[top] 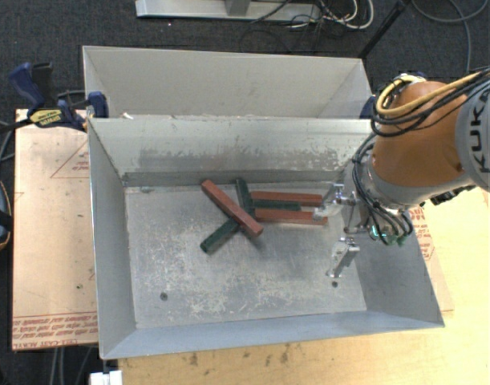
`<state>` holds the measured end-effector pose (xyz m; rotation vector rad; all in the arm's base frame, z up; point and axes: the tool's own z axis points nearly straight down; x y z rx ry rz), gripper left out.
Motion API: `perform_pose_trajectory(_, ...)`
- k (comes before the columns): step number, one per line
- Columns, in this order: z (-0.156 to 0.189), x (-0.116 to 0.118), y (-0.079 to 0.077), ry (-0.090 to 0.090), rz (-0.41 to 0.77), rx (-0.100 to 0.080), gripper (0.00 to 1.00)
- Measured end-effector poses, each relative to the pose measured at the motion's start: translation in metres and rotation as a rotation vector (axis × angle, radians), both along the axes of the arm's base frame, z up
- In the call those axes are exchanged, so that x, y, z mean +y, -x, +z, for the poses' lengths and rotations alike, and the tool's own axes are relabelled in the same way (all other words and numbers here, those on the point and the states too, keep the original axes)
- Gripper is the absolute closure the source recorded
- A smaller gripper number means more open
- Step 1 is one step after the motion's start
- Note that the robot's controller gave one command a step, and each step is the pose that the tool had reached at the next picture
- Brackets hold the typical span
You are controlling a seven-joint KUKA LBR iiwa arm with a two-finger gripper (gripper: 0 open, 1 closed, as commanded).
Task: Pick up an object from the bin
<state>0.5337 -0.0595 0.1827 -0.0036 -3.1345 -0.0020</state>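
**Items nearest the gripper.** A small stack of long bars lies in the back half of the bin, right of centre. It comprises one red-brown bar lying crosswise, a dark green bar just below it and touching, and a second red-brown bar under those. Their right ends lie just beside the upper finger.

**Items further left.** A red-brown bar lies diagonally across a dark green stick. Both are near the middle of the bin, and the pair meets the left end of the stack.

**Gripper.** The gripper is low in the right side of the bin, its two fingers spread wide apart. The lower finger is over bare floor. Nothing is between the fingers.

**Bin.** The bin is grey metal, and its floor is bare apart from the bars listed.

**Progress.** By judgement, the pick is not yet made. No bar is gripped or lifted, and all rest on the floor or on one another. Closing on a bar and raising it clear are left to do.

**Hard to make out.**
- Whether the upper finger touches the bar ends or stands just off them cannot be told.
- How high the fingertips are above the floor cannot be told.
- The orange cover and cables hide the wrist's upper part.
- Whether the dark green piece behind the diagonal bar is one stick or two cannot be told.
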Motion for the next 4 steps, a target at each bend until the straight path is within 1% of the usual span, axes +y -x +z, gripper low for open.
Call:
perform_pose_trajectory(1, 0.004, 0.000, -0.002, 0.001, 0.002, -0.008, 0.00)
perform_pose_trajectory(2, -0.029, 0.005, -0.043, 0.001, -0.071, -0.016, 0.00)
perform_pose_trajectory(3, -0.046, 0.005, -0.057, -0.001, -0.095, -0.017, 0.00)
perform_pose_trajectory(4, -0.042, -0.004, -0.011, 0.000, -0.147, -0.004, 0.00)
